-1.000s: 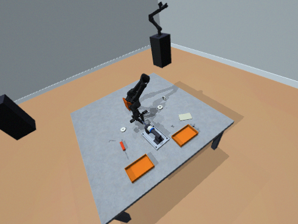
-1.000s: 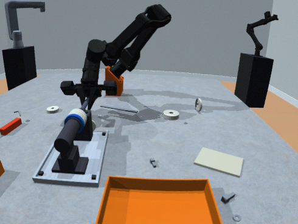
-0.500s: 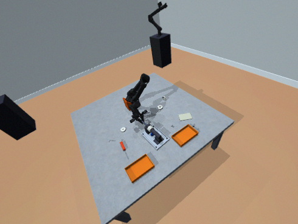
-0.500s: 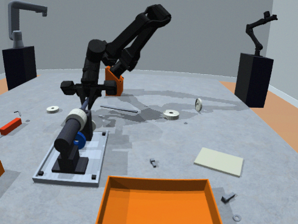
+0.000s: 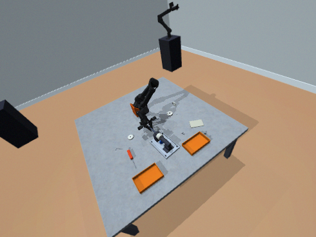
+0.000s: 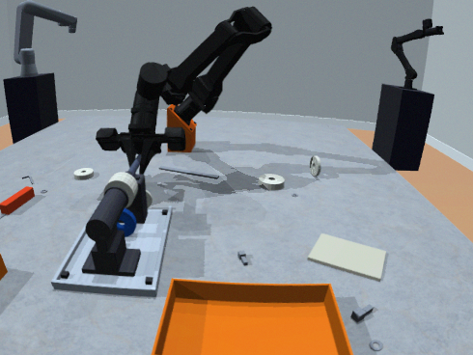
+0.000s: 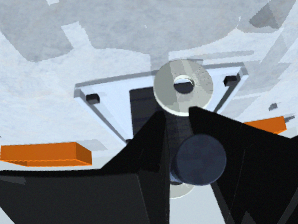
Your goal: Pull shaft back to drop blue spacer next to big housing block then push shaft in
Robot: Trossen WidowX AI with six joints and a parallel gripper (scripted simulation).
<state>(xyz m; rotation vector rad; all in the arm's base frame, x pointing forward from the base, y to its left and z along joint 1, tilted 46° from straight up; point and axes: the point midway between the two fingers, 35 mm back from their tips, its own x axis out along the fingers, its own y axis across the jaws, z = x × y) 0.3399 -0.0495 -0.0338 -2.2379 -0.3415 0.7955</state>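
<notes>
My gripper point(image 5: 151, 129) point(image 6: 138, 165) point(image 7: 176, 117) is shut on the shaft point(image 6: 133, 170) point(image 7: 201, 160), whose round end faces the wrist camera. The shaft runs toward the dark housing block point(image 5: 165, 142) point(image 6: 106, 214). A white spacer point(image 5: 158, 135) point(image 6: 122, 185) is around the shaft at the housing's near end. The blue spacer point(image 5: 161, 142) point(image 6: 127, 223) is off the shaft, upright below it, between the housing's foot and the dark post; whether it touches the base plate point(image 5: 167, 156) point(image 6: 108, 287) point(image 7: 112, 87) is unclear. A white ring point(image 7: 183, 102) is at the post, below the shaft.
Orange trays point(image 5: 148, 178) point(image 5: 196, 143) lie beyond the plate. White discs point(image 6: 84, 174) point(image 6: 271, 181), one upright white wheel point(image 6: 315, 166), a grey rod point(image 6: 189, 172), a red-handled screwdriver point(image 5: 129, 154) point(image 6: 17, 200) and a cream slab point(image 5: 196, 123) point(image 6: 347, 256) lie around.
</notes>
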